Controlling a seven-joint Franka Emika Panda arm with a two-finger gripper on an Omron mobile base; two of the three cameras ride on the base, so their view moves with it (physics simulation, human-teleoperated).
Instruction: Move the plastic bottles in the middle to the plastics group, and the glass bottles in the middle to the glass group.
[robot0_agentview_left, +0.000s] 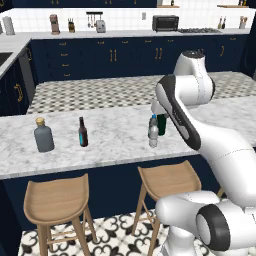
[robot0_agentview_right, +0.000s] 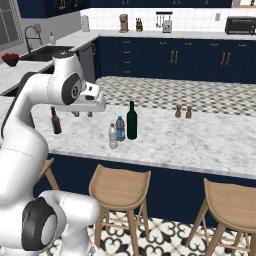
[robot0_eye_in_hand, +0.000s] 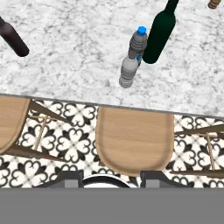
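Note:
Three bottles cluster mid-counter: a clear-grey water bottle (robot0_agentview_left: 153, 135) (robot0_agentview_right: 113, 136) (robot0_eye_in_hand: 128, 72) in front, a blue-capped water bottle (robot0_agentview_right: 120, 128) (robot0_eye_in_hand: 138, 43) behind it, and a tall dark green glass bottle (robot0_agentview_right: 132, 120) (robot0_eye_in_hand: 159, 33) (robot0_agentview_left: 161, 124), partly behind my arm in the left base view. Further along stand the small brown bottle (robot0_agentview_left: 83, 132) (robot0_agentview_right: 55, 121) (robot0_eye_in_hand: 13, 39) and the grey flask with a tan stopper (robot0_agentview_left: 44, 137). My gripper (robot0_agentview_right: 83, 114) (robot0_eye_in_hand: 109, 177) is open and holds nothing. It hangs high over the counter's front edge, between the brown bottle and the cluster, apart from both.
The marble counter (robot0_agentview_left: 115, 147) (robot0_agentview_right: 200, 145) has wooden stools (robot0_agentview_left: 56, 200) (robot0_agentview_right: 121, 185) (robot0_eye_in_hand: 133, 140) under its front edge. Two small wooden shakers (robot0_agentview_right: 183, 111) stand behind and to the right of the cluster. A second counter and dark cabinets lie behind.

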